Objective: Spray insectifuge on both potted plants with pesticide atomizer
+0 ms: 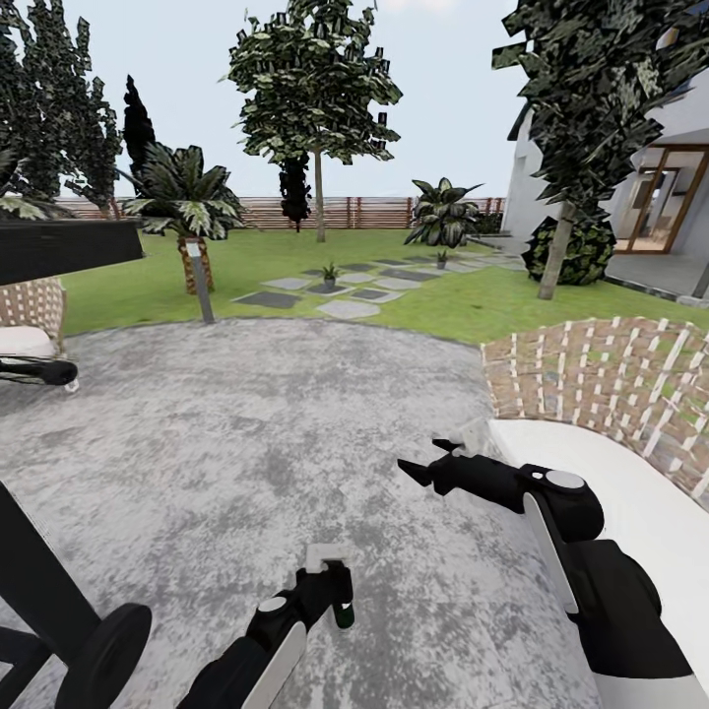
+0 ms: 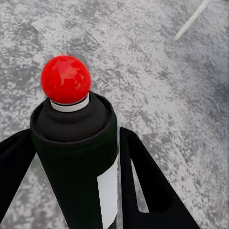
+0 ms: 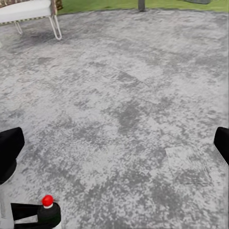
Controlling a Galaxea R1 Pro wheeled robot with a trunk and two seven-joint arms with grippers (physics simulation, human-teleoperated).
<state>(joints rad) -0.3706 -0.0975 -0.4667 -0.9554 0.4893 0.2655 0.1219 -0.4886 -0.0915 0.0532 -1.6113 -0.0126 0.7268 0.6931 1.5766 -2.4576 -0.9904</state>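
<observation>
The pesticide atomizer [image 2: 76, 157] is clamped by the left gripper [image 1: 335, 591] over gravel patio [image 1: 246, 433]; the right gripper [image 1: 433, 461] is held open. A bollard lamp [image 1: 200, 281] and chair [image 1: 630, 492] are stood before the potted plants [image 1: 329, 273].

Your robot: glossy black arm housings with white side panels, grey round joint caps; pointed black fingers on right gripper [image 1: 433, 459] below and right of the head view's centre.
</observation>
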